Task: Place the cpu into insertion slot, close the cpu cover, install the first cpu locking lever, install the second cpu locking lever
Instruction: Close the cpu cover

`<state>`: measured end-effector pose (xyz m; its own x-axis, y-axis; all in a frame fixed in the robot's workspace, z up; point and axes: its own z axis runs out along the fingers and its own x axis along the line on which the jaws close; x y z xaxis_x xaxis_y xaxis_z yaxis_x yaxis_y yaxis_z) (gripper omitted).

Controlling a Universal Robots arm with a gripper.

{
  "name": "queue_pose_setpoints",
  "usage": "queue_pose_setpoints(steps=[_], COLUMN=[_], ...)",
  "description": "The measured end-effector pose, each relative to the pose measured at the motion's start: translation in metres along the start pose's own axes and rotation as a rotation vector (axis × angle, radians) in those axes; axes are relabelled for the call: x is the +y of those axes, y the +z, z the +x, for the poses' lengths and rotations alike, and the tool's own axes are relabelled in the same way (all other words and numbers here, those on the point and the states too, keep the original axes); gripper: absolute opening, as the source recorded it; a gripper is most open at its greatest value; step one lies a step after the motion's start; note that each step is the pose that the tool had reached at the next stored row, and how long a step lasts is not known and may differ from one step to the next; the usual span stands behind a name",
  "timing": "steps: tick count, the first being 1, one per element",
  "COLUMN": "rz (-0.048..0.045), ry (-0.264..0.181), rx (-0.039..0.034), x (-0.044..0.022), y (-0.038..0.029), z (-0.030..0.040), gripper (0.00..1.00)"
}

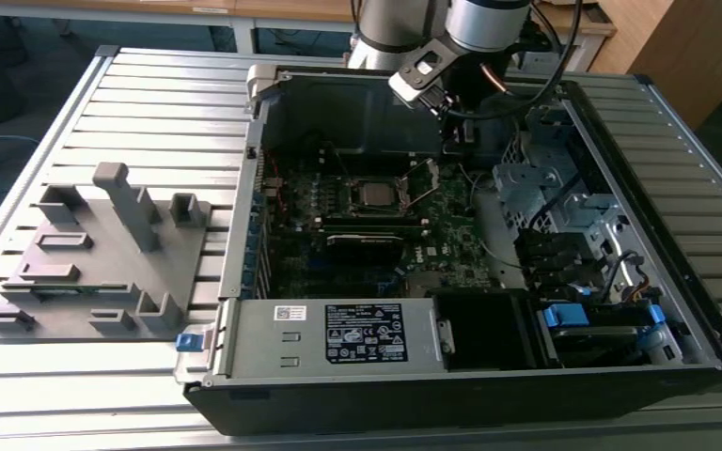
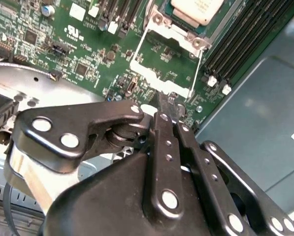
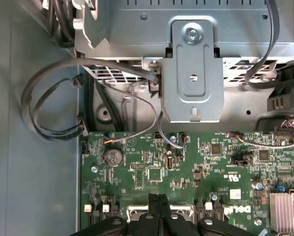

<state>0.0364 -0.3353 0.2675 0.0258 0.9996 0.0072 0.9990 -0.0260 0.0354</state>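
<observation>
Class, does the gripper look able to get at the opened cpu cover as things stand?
Probably yes: in the second wrist view the shut gripper hangs right beside the cpu cover, at its near edge, with nothing between them.

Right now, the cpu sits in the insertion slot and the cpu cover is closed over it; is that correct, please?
Not quite. The cpu sits in the insertion slot, but the cpu cover is open, swung away beside the slot, as the second wrist view shows.

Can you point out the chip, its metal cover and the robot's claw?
cpu (image 2: 198, 7), second wrist view, on its silvery metal top.
cpu cover (image 2: 161, 78), second wrist view, on one bar of its frame.
claw (image 2: 167, 103), second wrist view, midway between its fingertips.
</observation>
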Motion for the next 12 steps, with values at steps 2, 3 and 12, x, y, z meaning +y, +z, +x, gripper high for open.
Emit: queue_pose_setpoints(steps=[2, 3, 12], rz=[0.0, 0.0, 0.0004], ry=[0.0, 0.0, 0.0], rx=[0.0, 0.0, 0.0], x=[0.0, 0.0, 0.0086], y=[0.0, 0.0, 0.0007], z=[0.0, 0.0, 0.0011], gripper=[0.1, 0.1, 0.1])
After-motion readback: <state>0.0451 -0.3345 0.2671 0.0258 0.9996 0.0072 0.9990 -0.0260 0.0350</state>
